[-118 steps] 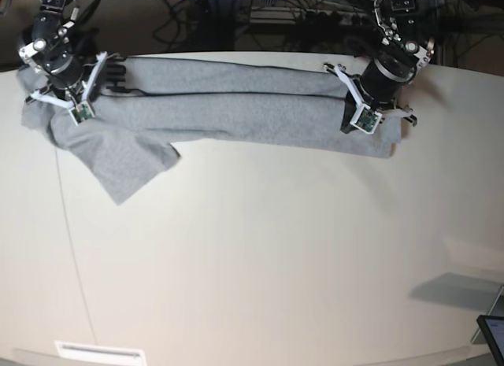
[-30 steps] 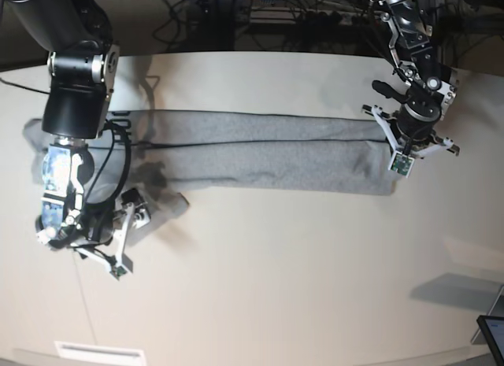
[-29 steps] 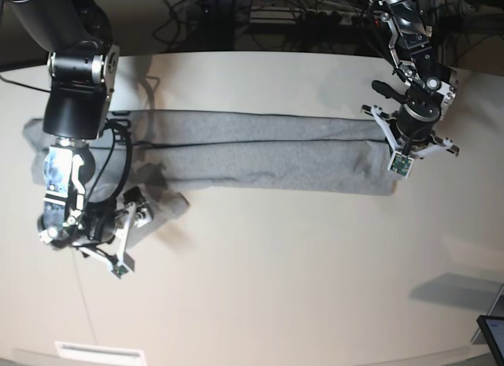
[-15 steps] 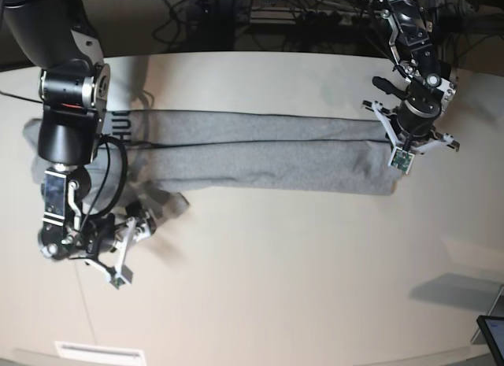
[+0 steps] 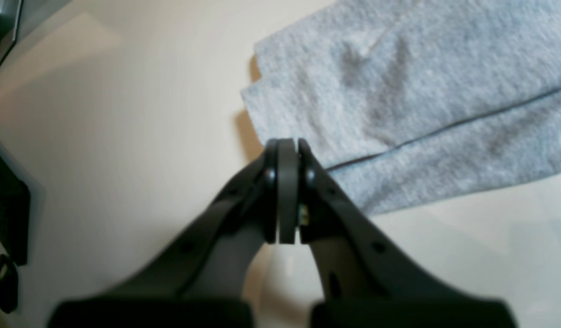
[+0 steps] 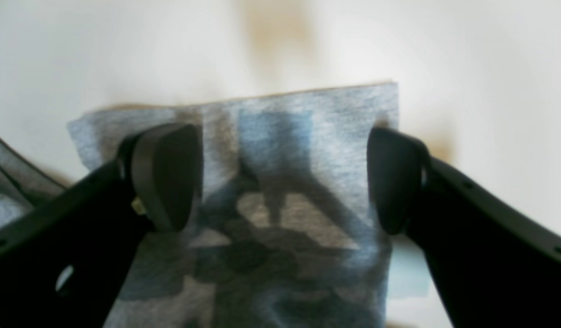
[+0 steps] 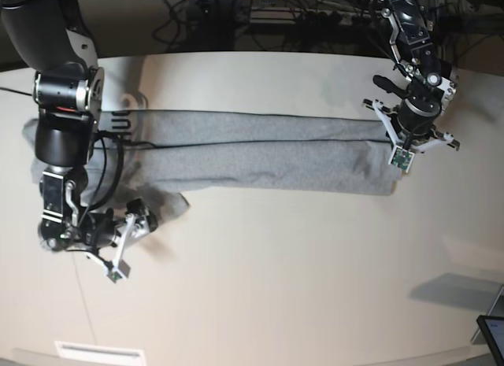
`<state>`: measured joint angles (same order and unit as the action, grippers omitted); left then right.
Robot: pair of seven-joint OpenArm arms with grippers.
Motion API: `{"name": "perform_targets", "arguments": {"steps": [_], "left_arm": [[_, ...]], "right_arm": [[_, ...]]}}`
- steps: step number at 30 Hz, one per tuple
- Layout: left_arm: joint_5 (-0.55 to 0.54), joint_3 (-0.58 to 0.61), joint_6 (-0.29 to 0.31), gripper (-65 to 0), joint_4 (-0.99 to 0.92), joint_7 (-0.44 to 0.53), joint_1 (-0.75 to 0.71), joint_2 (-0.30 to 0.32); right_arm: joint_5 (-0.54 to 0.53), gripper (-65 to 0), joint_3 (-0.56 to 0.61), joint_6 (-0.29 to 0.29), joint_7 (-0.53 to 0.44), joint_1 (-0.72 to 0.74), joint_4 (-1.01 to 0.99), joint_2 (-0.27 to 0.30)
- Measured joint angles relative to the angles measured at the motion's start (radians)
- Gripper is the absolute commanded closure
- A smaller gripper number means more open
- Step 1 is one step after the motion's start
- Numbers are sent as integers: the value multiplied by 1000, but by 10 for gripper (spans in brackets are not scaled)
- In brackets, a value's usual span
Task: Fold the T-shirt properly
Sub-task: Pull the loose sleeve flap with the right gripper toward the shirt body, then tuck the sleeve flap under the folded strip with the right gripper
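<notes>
Grey heathered cotton, one T-shirt (image 7: 252, 157), lies folded into a long band across the far half of the pale table (image 7: 299, 287), running left to right. Nearest the camera in the base view, the right gripper (image 7: 130, 238) sits low at the near-left, over a loose flap of the shirt that juts toward the viewer. Its wrist view shows two dark fingers (image 6: 164, 175) spread wide apart, one over each side of the flap (image 6: 289, 191), with nothing pinched between them. Farther back on the left, part of some black lettering (image 7: 124, 122) shows on the fabric beside the right arm. At the far right, the left gripper (image 7: 409, 142) hangs at the band's right end. In its wrist view the two jaws are pressed flat together at the tip (image 5: 287, 150), just beside the shirt's folded edge (image 5: 421, 91), gripping no cloth that can be seen.
</notes>
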<state>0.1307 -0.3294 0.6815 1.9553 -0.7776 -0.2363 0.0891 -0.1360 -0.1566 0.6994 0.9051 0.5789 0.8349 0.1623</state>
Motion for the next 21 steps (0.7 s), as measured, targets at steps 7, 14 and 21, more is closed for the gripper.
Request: {"name": "perform_targets", "arguments": {"steps": [7, 14, 21], "left_arm": [[0, 0, 0, 0, 0, 0, 0, 1], [0, 0, 0, 0, 0, 0, 0, 0], [0, 0, 0, 0, 0, 0, 0, 0]], "right_arm": [[4, -556, 0, 0, 9, 0, 0, 29], [10, -556, 0, -3, 82, 9, 83, 34], [8, -556, 0, -3, 91, 20, 141, 38]]}}
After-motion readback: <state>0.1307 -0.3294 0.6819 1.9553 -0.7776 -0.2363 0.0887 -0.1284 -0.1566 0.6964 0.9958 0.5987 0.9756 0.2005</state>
